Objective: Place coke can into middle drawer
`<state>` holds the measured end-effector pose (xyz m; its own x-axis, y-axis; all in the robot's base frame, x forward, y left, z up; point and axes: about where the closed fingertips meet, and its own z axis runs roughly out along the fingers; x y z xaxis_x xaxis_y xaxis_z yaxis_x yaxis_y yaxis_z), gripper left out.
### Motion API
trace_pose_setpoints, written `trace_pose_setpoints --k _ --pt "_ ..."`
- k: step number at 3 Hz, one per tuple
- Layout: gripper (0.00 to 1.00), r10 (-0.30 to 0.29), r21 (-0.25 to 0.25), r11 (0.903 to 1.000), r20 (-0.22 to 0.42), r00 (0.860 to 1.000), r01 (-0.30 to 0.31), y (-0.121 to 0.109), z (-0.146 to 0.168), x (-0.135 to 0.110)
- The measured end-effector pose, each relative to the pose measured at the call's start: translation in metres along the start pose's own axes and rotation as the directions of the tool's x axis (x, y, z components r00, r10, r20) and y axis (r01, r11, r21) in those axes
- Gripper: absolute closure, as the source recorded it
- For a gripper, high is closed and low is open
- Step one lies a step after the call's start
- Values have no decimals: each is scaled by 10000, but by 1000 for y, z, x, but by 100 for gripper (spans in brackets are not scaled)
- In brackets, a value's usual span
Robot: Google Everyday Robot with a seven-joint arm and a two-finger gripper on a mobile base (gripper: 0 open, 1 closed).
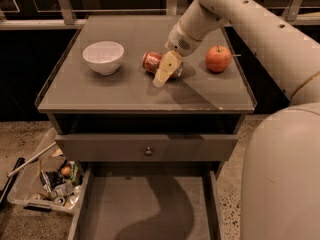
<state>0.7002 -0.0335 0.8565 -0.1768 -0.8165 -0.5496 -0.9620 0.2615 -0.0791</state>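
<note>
The coke can (151, 61) lies on its side on the cabinet top (120, 91), between a bowl and an apple. My gripper (165, 70) hangs from the white arm coming in from the upper right. It sits right over the can's middle and hides it. I cannot tell whether it touches the can. The middle drawer (115, 204) is pulled out below, a wide grey tray with a bare floor, with the arm's shadow across it.
A white bowl (103, 56) stands left of the can and a red-orange apple (218, 59) right of it. A shut drawer front with a round knob (148, 150) sits above the open tray. A clear bin of clutter (45, 181) lies on the floor at left. My own body (285, 184) fills the right foreground.
</note>
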Motion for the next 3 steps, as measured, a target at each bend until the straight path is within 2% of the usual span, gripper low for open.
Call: trace_pose_setpoints --k 1,2,3 --pt "0 4 -3 10000 -1 10000 -4 0 0 0" --pt "19 4 -3 10000 -1 10000 -4 0 0 0" --pt "43 4 -4 10000 -1 10000 -4 0 0 0"
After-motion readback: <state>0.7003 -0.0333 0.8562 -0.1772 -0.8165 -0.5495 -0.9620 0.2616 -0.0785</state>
